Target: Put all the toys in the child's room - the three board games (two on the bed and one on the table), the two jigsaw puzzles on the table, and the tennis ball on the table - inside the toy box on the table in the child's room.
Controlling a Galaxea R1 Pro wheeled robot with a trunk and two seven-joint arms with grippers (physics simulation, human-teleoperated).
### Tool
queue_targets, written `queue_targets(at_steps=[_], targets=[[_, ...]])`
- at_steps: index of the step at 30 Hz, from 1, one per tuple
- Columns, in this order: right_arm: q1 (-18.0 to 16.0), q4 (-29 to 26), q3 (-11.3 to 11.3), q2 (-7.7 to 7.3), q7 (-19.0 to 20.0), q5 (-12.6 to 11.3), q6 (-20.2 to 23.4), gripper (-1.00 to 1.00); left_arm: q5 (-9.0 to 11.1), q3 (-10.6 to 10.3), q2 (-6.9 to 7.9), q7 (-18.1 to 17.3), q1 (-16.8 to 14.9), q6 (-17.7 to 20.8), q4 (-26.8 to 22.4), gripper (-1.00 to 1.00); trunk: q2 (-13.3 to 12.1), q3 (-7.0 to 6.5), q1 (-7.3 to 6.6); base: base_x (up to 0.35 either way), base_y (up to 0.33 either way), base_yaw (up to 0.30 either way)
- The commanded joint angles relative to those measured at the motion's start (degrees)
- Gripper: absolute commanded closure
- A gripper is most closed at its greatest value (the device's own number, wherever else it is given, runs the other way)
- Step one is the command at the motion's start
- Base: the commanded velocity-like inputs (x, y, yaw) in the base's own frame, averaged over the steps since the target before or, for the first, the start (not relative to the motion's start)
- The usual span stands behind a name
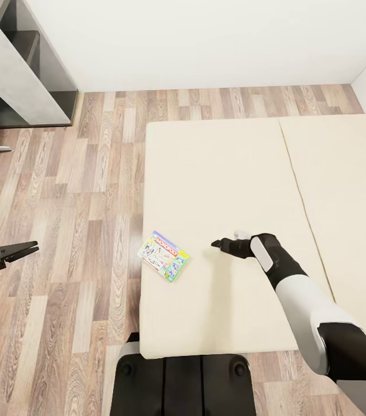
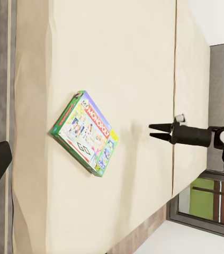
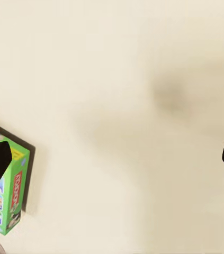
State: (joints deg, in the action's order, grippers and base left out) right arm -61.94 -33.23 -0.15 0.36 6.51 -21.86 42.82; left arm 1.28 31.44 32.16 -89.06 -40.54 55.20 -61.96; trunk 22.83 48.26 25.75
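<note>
Board game point(image 1: 164, 256) lies near right gripper point(image 1: 217, 244) on bed point(image 1: 217, 173).

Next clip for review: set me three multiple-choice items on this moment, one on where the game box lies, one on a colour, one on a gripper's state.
1. Where does the flat pale green-edged Monopoly game box lie?
A. on the wood floor
B. on the beige mattress, near its edge
C. in the right gripper

2. What colour are the box's side edges?
A. green
B. red
C. black

3. How is the right gripper?
A. shut on the box
B. holding a ball
C. empty, short of the box

Key:
1 B, the box rests flat on the mattress by the floor-side edge.
2 A, the left wrist view shows green sides.
3 C, bare mattress separates the fingertips from the box.
</note>
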Motion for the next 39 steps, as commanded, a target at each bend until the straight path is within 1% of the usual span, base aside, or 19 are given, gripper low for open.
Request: queue_targets(at_steps=[1, 16, 39], targets=[[0.0, -0.1, 0.0, 0.02, 0.2, 0.2, 0.2, -1.0, -0.1, 0.0, 0.01, -0.3, 0.0, 0.6, 0.0, -1.0, 0.1, 0.06, 0.03, 0.0, 0.0, 0.0], [0.0, -0.2, 0.0, 0.33, 0.1, 0.2, 0.2, -1.0, -0.1, 0.1, 0.01, -0.3, 0.0, 0.6, 0.0, -1.0, 0.1, 0.06, 0.03, 0.0, 0.054, 0.0], [0.0, 0.3, 0.0, 0.43, -0.2, 0.3, 0.1, -1.0, 0.0, -0.1, 0.01, -0.3, 0.0, 0.6, 0.0, -1.0, 0.1, 0.06, 0.03, 0.0, 0.004, 0.0]])
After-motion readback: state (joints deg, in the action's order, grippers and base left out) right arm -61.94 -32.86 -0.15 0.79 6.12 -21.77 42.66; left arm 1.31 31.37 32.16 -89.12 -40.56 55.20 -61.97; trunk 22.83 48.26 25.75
